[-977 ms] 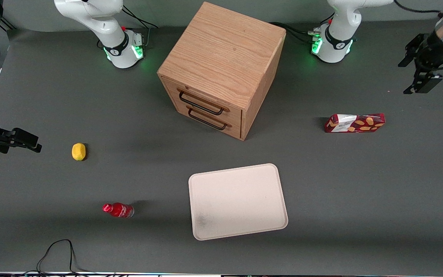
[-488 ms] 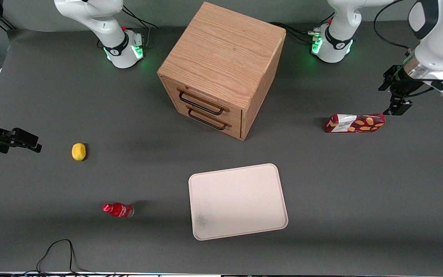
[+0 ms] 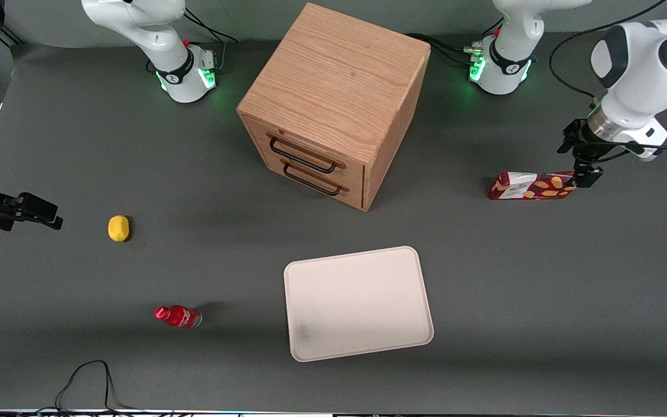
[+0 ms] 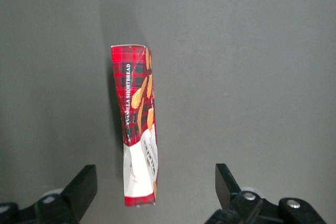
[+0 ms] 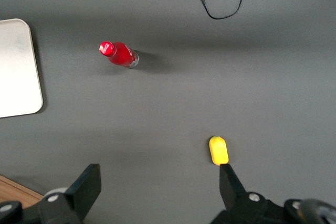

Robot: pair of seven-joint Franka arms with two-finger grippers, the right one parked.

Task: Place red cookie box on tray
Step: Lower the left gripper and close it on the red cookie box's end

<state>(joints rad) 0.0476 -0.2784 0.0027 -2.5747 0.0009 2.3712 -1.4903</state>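
Tool [image 3: 580, 165], fingers spread, above one red cookie box [image 3: 533, 185]; one tray [image 3: 358, 302].

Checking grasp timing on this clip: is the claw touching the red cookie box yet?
Apart. In the left wrist view the open claw has bare table between each finger and the red cookie box, which lies between them, nearer one finger.

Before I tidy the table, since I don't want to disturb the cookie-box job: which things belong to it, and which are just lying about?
Part of the job:
- red cookie box, lying on the table
- tray, nothing on it
- gripper, open, over the box's end toward the working arm's end of the table

Just lying about:
- wooden drawer cabinet
- small red bottle
- lemon
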